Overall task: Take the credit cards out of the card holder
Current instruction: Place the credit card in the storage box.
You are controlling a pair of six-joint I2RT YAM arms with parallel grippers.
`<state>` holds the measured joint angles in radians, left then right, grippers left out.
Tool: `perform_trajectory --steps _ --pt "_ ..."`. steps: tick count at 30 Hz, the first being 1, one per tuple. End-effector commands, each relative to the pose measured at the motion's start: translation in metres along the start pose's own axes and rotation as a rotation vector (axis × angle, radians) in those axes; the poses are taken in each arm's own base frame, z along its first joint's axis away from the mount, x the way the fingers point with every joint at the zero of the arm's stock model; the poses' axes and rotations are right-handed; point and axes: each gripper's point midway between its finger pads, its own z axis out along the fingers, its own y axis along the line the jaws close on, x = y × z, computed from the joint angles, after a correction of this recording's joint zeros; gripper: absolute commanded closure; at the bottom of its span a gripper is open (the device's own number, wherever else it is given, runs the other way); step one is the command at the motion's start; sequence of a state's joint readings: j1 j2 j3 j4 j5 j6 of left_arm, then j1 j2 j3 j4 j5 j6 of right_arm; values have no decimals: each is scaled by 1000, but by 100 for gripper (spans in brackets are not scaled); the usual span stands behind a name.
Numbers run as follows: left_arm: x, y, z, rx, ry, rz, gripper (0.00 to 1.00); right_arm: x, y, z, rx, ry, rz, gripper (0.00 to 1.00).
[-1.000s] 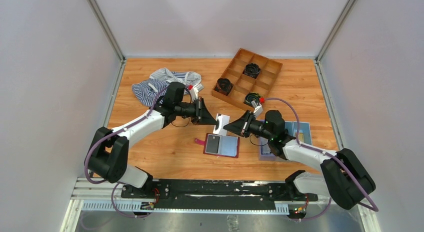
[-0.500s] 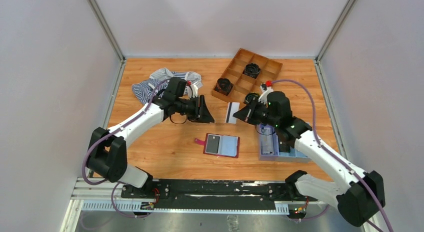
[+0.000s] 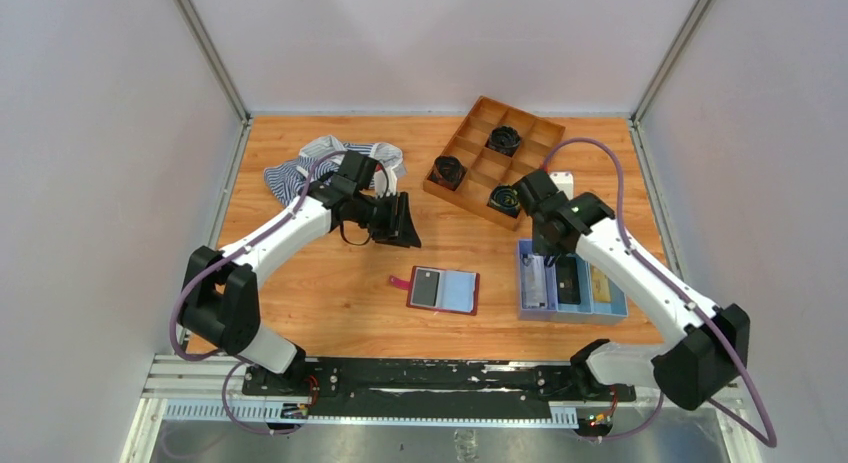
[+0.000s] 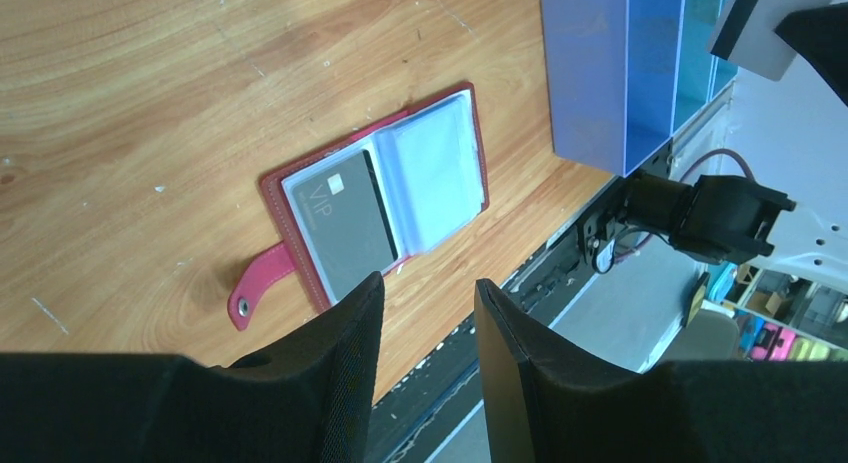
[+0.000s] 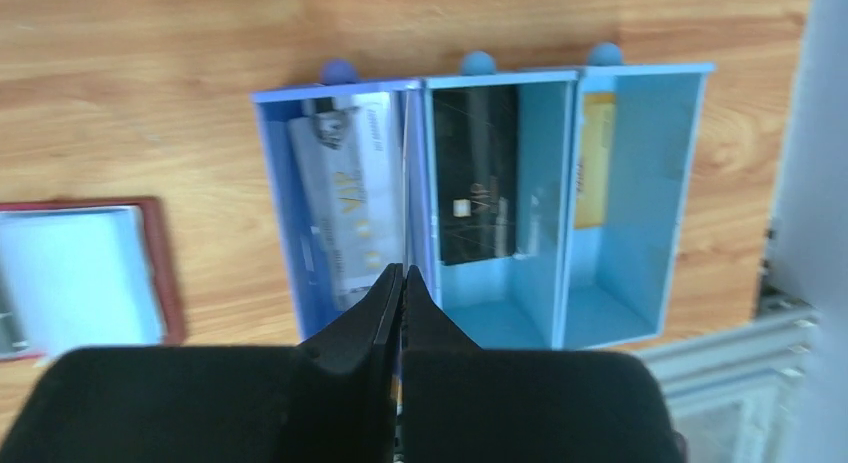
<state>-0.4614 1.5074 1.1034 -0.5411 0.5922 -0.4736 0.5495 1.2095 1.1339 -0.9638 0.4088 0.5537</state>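
— Jaws first: our left jaws stand apart with nothing between them, do we agree?
— We do. They hang over the tabletop (image 3: 330, 283), just beyond the holder (image 3: 443, 290) and slightly to its left. From the left wrist we see the holder just past the fingertips.
— And our right jaws?
— Pressed together. From their own wrist we see no gap, but the left wrist view shows a pale card (image 4: 762, 38) with a dark stripe pinched in them.
— Where do they hang?
— Over the blue tray (image 5: 612, 293), about above the wall between its left and middle compartments as the right wrist sees them.
— What do we see in the tray?
— Cards in each compartment: overlapping pale cards (image 5: 345, 203) on the left, a black card (image 5: 478, 188) in the middle and a yellow card (image 5: 594, 158) on the right.
— And the holder?
— It lies open and flat near the middle of the tabletop, left of the tray and not touching it, with its strap tab pointing left. We see a grey card (image 4: 345, 223) in its left pocket. The right pocket looks pale, and we cannot tell whether it holds anything.
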Motion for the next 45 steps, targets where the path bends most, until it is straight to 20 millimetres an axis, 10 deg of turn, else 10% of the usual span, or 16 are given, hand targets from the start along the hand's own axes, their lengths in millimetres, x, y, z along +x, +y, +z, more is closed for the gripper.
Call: perform_trajectory --steps 1,33,38,45 --pt "0 -1 -2 -7 11 18 58 25 -33 10 208 103 -106 100" --pt "7 3 -1 -6 29 19 57 71 11 67 111 215 -169 100" --pt "8 4 0 -9 32 16 53 63 27 62 26 175 -175 61" --pt "8 10 1 -37 27 4 50 39 41 37 -91 89 -120 56"
